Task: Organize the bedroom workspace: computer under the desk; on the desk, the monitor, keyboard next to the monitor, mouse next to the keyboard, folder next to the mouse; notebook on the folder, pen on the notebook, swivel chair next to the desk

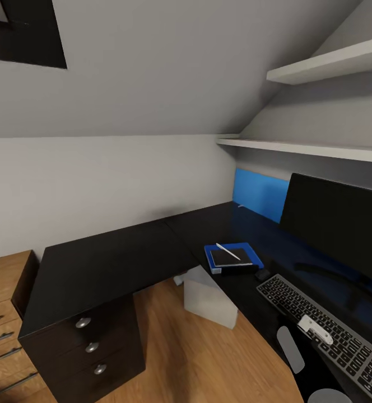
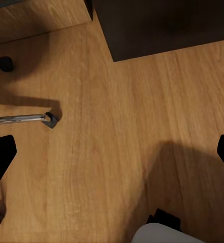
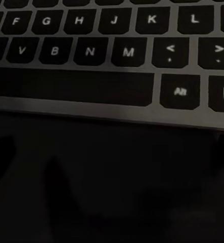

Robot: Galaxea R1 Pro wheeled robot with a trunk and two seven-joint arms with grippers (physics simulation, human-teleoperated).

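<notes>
The glossy black desk [image 1: 113,263] bears the black monitor [image 1: 337,224] at the right, with the grey-framed keyboard [image 1: 343,344] in front of it. The small black mouse [image 1: 263,274] lies beside the keyboard's far end. Just past it lies the blue folder [image 1: 253,254] with the dark notebook [image 1: 228,258] and the white pen [image 1: 228,251] stacked on it. The white computer [image 1: 208,299] stands on the floor under the desk. My right gripper [image 3: 112,157] hovers open close over the desk at the keyboard [image 3: 112,55]. My left gripper [image 2: 112,154] hangs open over the floor near the swivel chair's chrome leg [image 2: 18,119].
A light wooden drawer chest [image 1: 1,319] stands left of the desk's three silver-knobbed drawers [image 1: 91,347]. White shelves [image 1: 320,64] hang over the monitor under a sloping ceiling. Chair casters [image 2: 5,63] sit on the wooden floor [image 2: 117,101] beside a dark desk corner [image 2: 162,25].
</notes>
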